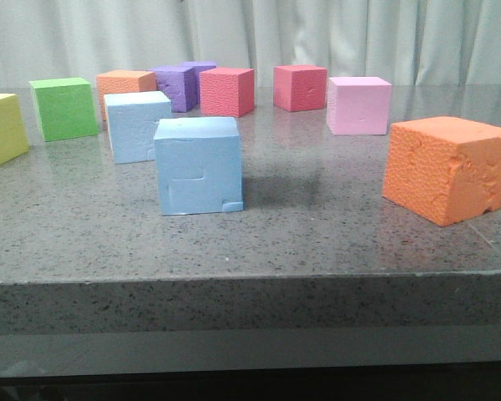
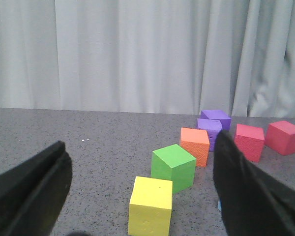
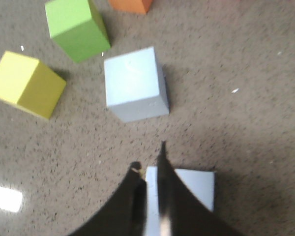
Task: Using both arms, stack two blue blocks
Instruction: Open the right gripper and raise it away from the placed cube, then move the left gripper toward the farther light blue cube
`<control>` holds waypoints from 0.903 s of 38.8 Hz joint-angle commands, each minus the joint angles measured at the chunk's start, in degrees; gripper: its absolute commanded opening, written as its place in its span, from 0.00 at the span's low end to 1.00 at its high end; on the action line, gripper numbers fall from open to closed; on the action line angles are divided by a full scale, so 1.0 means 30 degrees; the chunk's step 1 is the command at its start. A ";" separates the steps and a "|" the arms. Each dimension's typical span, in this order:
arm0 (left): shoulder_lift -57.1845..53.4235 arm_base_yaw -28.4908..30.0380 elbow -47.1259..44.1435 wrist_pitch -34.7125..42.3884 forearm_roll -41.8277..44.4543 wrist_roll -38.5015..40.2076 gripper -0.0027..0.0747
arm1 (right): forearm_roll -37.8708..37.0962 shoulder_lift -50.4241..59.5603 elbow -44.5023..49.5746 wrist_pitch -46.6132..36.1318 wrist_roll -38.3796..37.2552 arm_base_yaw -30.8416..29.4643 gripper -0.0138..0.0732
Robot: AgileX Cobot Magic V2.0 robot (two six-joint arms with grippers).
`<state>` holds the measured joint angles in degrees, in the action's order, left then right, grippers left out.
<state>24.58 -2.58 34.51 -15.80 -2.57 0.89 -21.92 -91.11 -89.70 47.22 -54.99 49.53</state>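
Two sky-blue foam cubes stand on the grey table. The near blue block point(image 1: 199, 165) has a stepped groove and a chipped corner. The other blue block point(image 1: 138, 125) stands just behind it to the left. In the right wrist view my right gripper point(image 3: 150, 169) hangs above the near blue block point(image 3: 196, 189), partly hiding it, with its fingers almost together and nothing between them. The far blue block point(image 3: 135, 83) lies beyond them. My left gripper point(image 2: 142, 196) is open wide and empty, with only a blue sliver point(image 2: 219, 204) showing beside its finger. Neither gripper shows in the front view.
A yellow cube point(image 1: 0, 129) and a green cube point(image 1: 64, 108) stand at the left. An orange cube point(image 1: 125, 83), purple cubes point(image 1: 177, 87), red cubes point(image 1: 227, 91) and a pink cube point(image 1: 359, 104) line the back. A large orange cube point(image 1: 447, 167) stands near right.
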 commanded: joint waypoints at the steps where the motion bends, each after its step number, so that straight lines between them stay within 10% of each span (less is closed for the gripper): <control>1: 0.0222 0.0006 0.0684 0.1419 -0.0090 0.0136 0.77 | -0.0924 0.1580 -0.0529 -0.0365 0.0043 -0.1025 0.08; 24: 0.0222 0.0006 0.0684 0.1452 -0.0090 0.0136 0.77 | -0.0263 1.1026 0.7389 0.0435 0.7284 -0.8912 0.09; 35: 0.0222 0.0006 0.0684 0.1374 -0.0090 0.0136 0.77 | 0.1881 1.5954 1.3055 -0.1347 0.9965 -0.9464 0.09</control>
<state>24.58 -2.58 34.51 -15.80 -2.57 0.89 -17.66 -47.48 -53.04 49.16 -28.73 21.56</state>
